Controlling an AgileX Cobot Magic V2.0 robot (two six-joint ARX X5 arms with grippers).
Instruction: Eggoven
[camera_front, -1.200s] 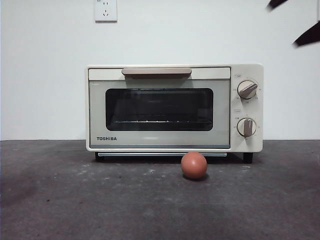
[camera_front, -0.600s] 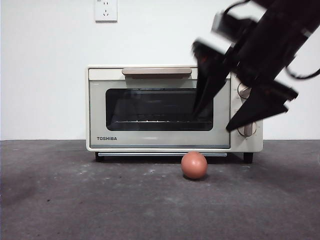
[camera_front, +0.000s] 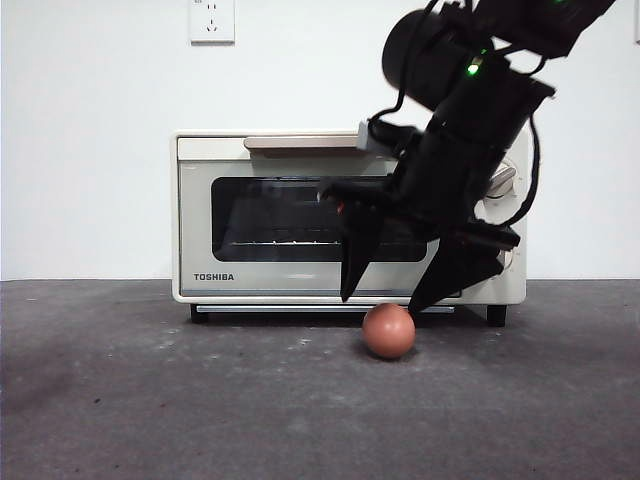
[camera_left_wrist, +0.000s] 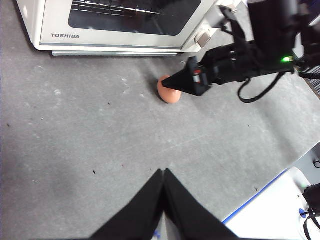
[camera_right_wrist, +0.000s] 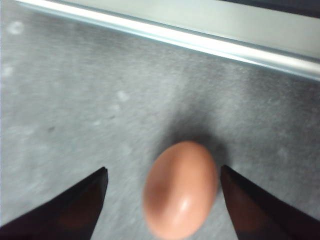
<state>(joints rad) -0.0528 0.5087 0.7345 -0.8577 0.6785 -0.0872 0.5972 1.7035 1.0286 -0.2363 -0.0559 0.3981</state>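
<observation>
A small reddish-brown egg (camera_front: 388, 331) lies on the dark table in front of the cream TOSHIBA toaster oven (camera_front: 300, 280), whose door is closed. My right gripper (camera_front: 380, 298) hangs just above the egg, open, one jaw to each side of it, not touching. In the right wrist view the egg (camera_right_wrist: 181, 189) sits between the two open jaws of the right gripper (camera_right_wrist: 164, 176). In the left wrist view the egg (camera_left_wrist: 167, 93) is partly covered by the right arm. My left gripper (camera_left_wrist: 164, 172) is shut and empty, well back from the egg.
The oven (camera_left_wrist: 60, 35) stands at the back of the grey table, its tan bar handle (camera_front: 300, 143) on top of the door and two knobs (camera_front: 497, 180) at its right. A wall socket (camera_front: 211, 20) is on the white wall. A white surface with blue tape (camera_left_wrist: 270, 210) borders the table.
My right arm has come down from the upper right and now hangs right over the egg with its jaws open around it. The egg and oven have not moved.
</observation>
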